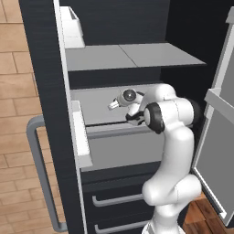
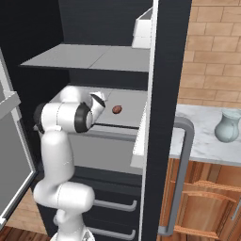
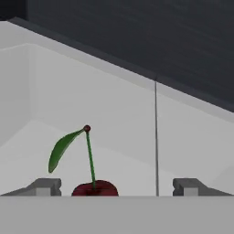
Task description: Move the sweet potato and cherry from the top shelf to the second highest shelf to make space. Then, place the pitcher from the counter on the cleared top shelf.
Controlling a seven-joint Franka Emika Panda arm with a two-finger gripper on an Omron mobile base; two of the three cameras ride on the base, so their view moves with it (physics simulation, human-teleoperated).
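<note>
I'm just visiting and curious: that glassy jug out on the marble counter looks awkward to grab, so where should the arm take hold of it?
Probably at the narrow neck of the pitcher, just under the flared rim, coming in level from the open front of the counter. The bulbous body looks too wide for the tool's jaws, and the flare above would likely stop it slipping down. It stands upright, so a sideways approach fits.

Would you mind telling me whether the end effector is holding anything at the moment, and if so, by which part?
Nothing is held. The end effector is open, its fingertips standing wide on either side of the cherry, which rests on the second highest shelf between them.
</note>
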